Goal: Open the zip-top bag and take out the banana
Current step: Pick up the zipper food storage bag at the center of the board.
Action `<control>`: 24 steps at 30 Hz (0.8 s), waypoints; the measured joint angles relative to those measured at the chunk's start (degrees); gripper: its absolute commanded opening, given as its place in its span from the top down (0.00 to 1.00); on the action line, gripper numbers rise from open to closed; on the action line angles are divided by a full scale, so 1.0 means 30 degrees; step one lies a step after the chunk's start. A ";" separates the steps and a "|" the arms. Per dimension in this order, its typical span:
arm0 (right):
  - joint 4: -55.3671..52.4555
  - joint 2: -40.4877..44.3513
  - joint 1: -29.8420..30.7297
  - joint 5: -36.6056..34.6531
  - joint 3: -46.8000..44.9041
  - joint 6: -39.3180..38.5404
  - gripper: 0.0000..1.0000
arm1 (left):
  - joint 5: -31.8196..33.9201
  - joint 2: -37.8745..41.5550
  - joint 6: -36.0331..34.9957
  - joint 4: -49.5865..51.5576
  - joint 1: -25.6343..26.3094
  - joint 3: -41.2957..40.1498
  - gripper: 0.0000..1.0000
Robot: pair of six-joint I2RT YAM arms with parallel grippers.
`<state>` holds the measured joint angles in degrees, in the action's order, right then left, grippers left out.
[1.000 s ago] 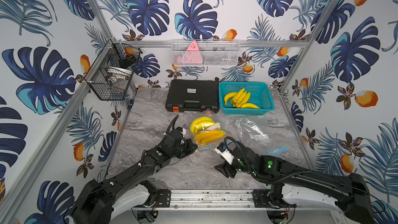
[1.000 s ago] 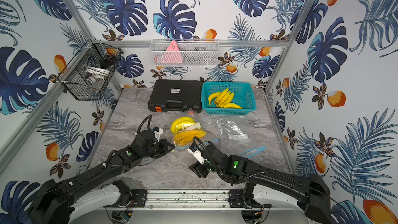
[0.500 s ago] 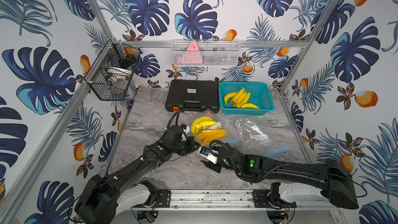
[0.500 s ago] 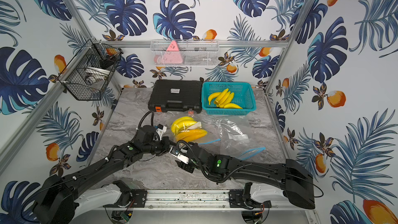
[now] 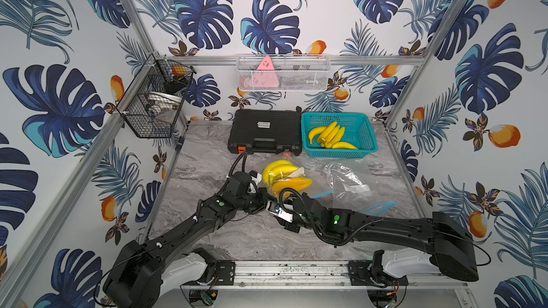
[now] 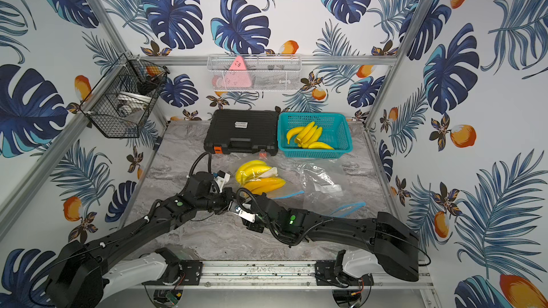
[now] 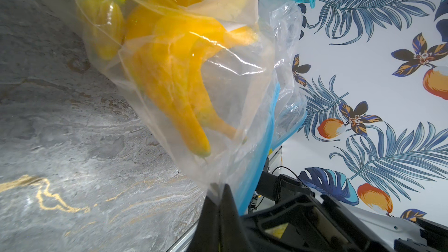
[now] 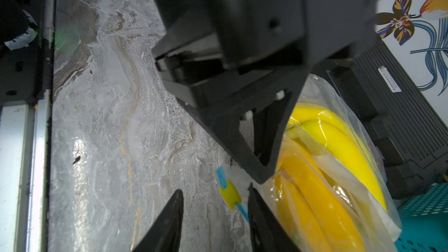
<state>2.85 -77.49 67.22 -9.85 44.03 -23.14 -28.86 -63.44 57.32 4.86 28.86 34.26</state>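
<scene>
A clear zip-top bag (image 5: 296, 186) (image 6: 268, 188) holding an orange-yellow banana bunch (image 7: 169, 81) (image 8: 315, 202) lies mid-table. My left gripper (image 7: 219, 186) (image 5: 263, 202) (image 6: 229, 200) is shut on the bag's corner, right beside the blue zip strip (image 7: 264, 141). My right gripper (image 8: 214, 189) (image 5: 274, 208) (image 6: 237, 207) is open directly in front of it. The yellow slider (image 8: 229, 193) on the zip strip sits between its fingers, close to one finger (image 8: 253, 202). A second bag with a paler yellow bunch (image 5: 278, 170) lies just behind.
An empty clear bag (image 5: 350, 182) lies to the right. A teal basket (image 5: 366, 131) of bananas and a black case (image 5: 265, 131) stand at the back. Wire baskets (image 5: 154, 105) (image 5: 283, 74) hang on the walls. The two gripper heads nearly touch.
My right arm has swung left to the bag corner held by the left gripper, and its jaws have narrowed around the slider. The left gripper stayed shut on the bag.
</scene>
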 measured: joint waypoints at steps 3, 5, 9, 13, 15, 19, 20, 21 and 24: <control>-0.0007 -0.0073 -0.0270 0.0095 0.0000 -0.0168 0.60 | -0.0189 -0.0109 0.0073 -0.0124 0.0000 -0.0044 1.00; -0.0007 -0.0204 -0.0364 0.0262 0.0022 -0.0299 0.64 | -0.0306 -0.0117 0.0233 -0.0240 -0.0007 -0.0153 1.00; -0.0029 -0.0772 -0.0408 0.0648 0.0342 -0.0466 0.65 | -0.0284 -0.0036 0.0379 -0.0277 -0.0066 -0.0321 1.00; -0.0036 -0.0896 -0.0423 0.0845 0.0270 -0.0517 0.70 | -0.0335 0.0197 0.0386 -0.0262 -0.0131 -0.0321 1.00; -0.0044 -0.0823 -0.0430 0.0925 0.0211 -0.0517 0.70 | -0.0379 0.0211 0.0386 -0.0270 -0.0168 -0.0328 1.00; -0.0058 -0.0750 -0.0459 0.0969 0.0182 -0.0517 0.74 | -0.0510 0.0044 0.0437 -0.0510 -0.0219 -0.0430 1.00; -0.0058 -0.0750 -0.0466 0.0976 0.0182 -0.0517 0.75 | -0.0532 0.0015 0.0474 -0.0568 -0.0226 -0.0466 1.00; -0.0058 -0.0750 -0.0466 0.0984 0.0182 -0.0517 0.76 | -0.0583 0.0015 0.0495 -0.0641 -0.0233 -0.0510 1.00; -0.0051 -0.0933 -0.0474 0.0962 0.0189 -0.0525 0.79 | -0.0656 0.0044 0.0510 -0.0765 -0.0240 -0.0561 1.00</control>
<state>2.70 -80.29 65.80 -6.96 44.60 -24.71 -30.83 -63.31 58.85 2.57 28.14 32.58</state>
